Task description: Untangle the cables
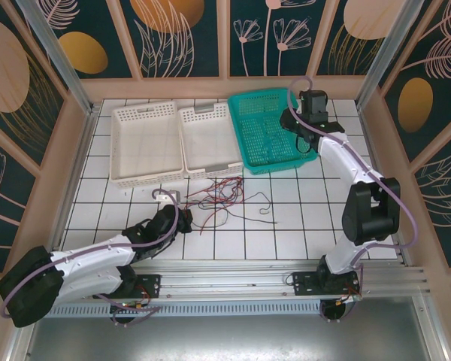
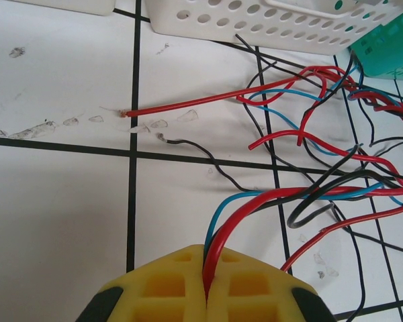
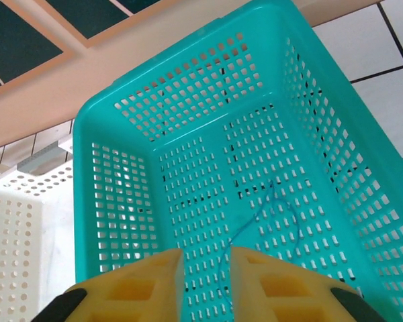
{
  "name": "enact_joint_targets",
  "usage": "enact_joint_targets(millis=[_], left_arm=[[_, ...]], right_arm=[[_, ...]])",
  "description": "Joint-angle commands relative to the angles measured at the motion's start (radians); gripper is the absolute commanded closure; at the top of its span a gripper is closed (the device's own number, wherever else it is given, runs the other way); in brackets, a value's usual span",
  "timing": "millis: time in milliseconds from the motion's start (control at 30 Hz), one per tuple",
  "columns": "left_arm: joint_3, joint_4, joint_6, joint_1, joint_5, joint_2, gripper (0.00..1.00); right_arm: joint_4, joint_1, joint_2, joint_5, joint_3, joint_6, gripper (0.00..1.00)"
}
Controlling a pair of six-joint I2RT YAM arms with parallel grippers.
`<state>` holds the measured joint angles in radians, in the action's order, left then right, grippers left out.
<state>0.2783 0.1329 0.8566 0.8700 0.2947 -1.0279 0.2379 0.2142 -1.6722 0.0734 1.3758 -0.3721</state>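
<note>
The cables [image 1: 218, 197] lie as a tangle of red, black and blue wires on the white tiles in front of the baskets. My left gripper [image 1: 182, 222] sits at the tangle's left end. In the left wrist view it [image 2: 207, 258] is shut on a red, a blue and a black cable [image 2: 222, 237], which curve up and right into the tangle. My right gripper [image 1: 295, 124] hovers over the teal basket [image 1: 237, 120]. Its yellow jaws [image 3: 205, 253] stand apart with nothing gripped. One thin blue cable [image 3: 255, 217] lies looped on the basket floor below them.
Two white baskets [image 1: 146, 143] [image 1: 210, 139] stand side by side left of the teal basket [image 3: 117, 201], at the back of the table. Wooden walls enclose the table on three sides. Smudges mark the tiles [image 2: 47, 124] left of the tangle.
</note>
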Motion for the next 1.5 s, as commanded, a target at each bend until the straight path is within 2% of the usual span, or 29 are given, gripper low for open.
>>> enact_joint_targets(millis=[0,67,200,367,567,767,1100,1367,1467], left_arm=[[0.007,0.041,-0.023,0.008,-0.005,-0.009,1.0],[0.01,0.042,-0.028,0.012,-0.006,-0.011,1.0],[0.012,0.045,-0.041,0.019,-0.006,-0.014,1.0],[0.026,0.044,-0.083,0.032,-0.019,-0.033,1.0],[0.05,0.028,-0.132,0.057,-0.013,-0.068,1.0],[0.058,0.012,-0.14,0.067,0.028,-0.079,1.0],[0.08,-0.017,-0.151,0.083,0.087,-0.13,1.0],[0.074,-0.004,-0.151,0.09,0.097,-0.169,1.0],[0.07,-0.003,-0.148,0.092,0.103,-0.172,1.0]], right_arm=[[0.006,0.015,0.041,0.005,0.036,0.011,0.66],[0.014,0.022,0.063,0.006,0.034,0.015,0.58],[-0.009,0.054,0.154,0.023,-0.029,0.011,0.49],[-0.061,0.145,0.291,0.115,-0.203,0.013,0.45],[-0.161,0.285,0.402,0.208,-0.46,-0.011,0.45],[-0.217,0.375,0.45,0.155,-0.656,-0.058,0.45],[-0.324,0.461,0.436,0.151,-0.789,-0.088,0.5],[-0.351,0.471,0.38,0.092,-0.786,-0.083,0.56],[-0.373,0.474,0.356,0.124,-0.772,-0.088,0.57]])
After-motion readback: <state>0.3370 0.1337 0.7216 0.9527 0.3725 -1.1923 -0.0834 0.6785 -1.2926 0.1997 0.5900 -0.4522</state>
